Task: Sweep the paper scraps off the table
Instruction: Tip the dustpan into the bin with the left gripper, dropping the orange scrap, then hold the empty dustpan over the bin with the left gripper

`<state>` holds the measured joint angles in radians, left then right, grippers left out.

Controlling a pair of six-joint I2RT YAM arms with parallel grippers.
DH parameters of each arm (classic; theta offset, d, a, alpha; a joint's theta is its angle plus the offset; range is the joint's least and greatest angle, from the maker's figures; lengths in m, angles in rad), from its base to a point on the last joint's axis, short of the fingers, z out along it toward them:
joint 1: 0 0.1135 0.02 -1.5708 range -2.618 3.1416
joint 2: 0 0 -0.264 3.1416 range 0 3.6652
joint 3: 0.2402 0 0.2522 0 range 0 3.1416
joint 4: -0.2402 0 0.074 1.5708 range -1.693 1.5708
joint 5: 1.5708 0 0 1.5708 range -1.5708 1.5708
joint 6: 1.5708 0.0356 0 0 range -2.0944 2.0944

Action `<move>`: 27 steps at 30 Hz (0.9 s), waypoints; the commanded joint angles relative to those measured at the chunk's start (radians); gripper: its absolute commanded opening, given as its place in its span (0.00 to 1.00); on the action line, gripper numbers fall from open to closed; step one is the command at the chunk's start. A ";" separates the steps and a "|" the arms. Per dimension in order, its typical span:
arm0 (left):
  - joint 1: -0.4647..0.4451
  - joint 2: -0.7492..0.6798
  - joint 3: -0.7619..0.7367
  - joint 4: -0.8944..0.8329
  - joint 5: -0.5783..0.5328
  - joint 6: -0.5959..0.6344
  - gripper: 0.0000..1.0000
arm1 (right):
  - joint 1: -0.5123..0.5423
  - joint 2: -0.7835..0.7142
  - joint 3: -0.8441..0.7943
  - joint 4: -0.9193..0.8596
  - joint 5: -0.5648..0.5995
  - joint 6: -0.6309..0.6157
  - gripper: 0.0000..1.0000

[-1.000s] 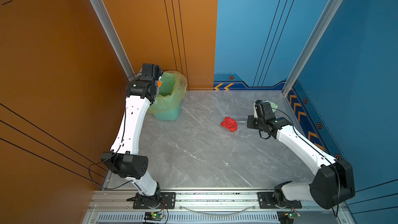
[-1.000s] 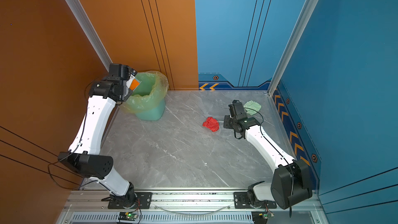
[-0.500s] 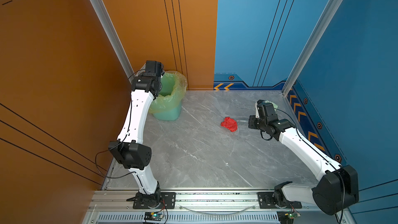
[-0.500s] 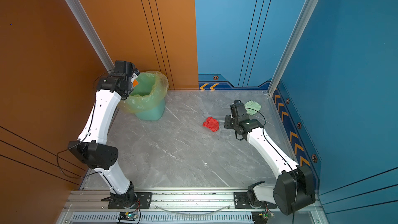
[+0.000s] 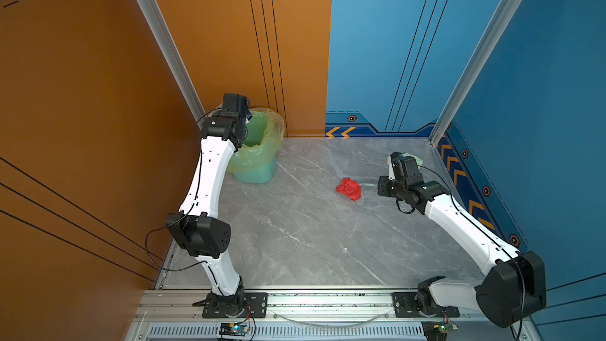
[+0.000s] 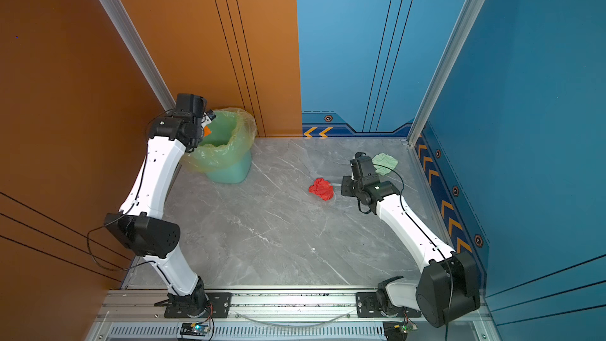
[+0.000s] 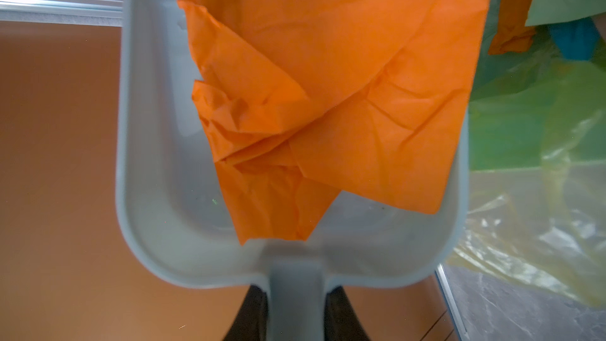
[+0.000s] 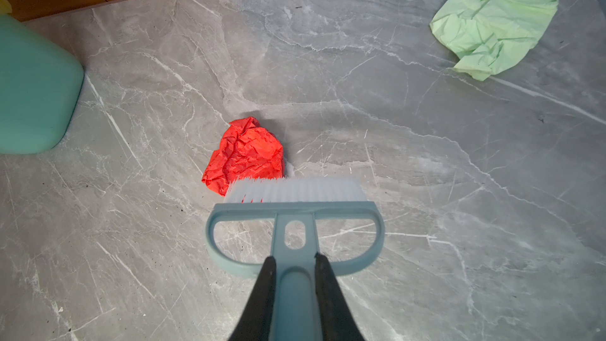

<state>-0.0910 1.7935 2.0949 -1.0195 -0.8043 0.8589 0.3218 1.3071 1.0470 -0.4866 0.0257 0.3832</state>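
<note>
Progress: left jaws grip dustpan [image 7: 157,175], orange scrap [image 7: 344,93] aboard, at 10 o'clock bin [image 6: 229,172]; right jaws grip brush [image 8: 295,206]; red scrap [image 8: 249,152] and green scrap [image 8: 492,24], both toward 2 o'clock, lie unswept on bench [image 5: 295,241].

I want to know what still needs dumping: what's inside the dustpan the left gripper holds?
One crumpled orange paper scrap lies in the dustpan, covering most of its floor. Anything beneath that sheet is hidden; the bare floor showing holds nothing else.

both top views are bright, even and sharp, shadows faint. in the left wrist view the dustpan [image 7: 157,159] blurs near the lens. in the right wrist view the table [image 8: 426,191] darkens towards the corners.
</note>
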 commanded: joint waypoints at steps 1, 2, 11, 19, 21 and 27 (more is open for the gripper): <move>-0.006 0.012 -0.022 0.008 -0.027 0.057 0.09 | 0.006 -0.022 -0.001 0.020 -0.007 0.011 0.00; -0.009 0.013 -0.028 0.007 -0.031 0.072 0.09 | 0.006 -0.022 -0.002 0.020 -0.010 0.011 0.00; -0.015 0.046 -0.020 0.007 -0.079 0.116 0.09 | 0.005 -0.021 -0.003 0.020 -0.011 0.010 0.00; -0.016 0.050 0.024 0.006 -0.071 0.125 0.09 | 0.005 -0.010 -0.004 0.029 -0.020 0.013 0.00; -0.016 0.052 0.040 0.006 -0.057 0.115 0.09 | 0.006 -0.009 -0.002 0.030 -0.021 0.013 0.00; -0.016 0.051 0.098 0.005 0.013 0.061 0.10 | 0.005 -0.006 0.005 0.029 -0.023 0.006 0.00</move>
<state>-0.0994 1.8378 2.1418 -1.0149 -0.8326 0.9615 0.3218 1.3071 1.0470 -0.4858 0.0185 0.3832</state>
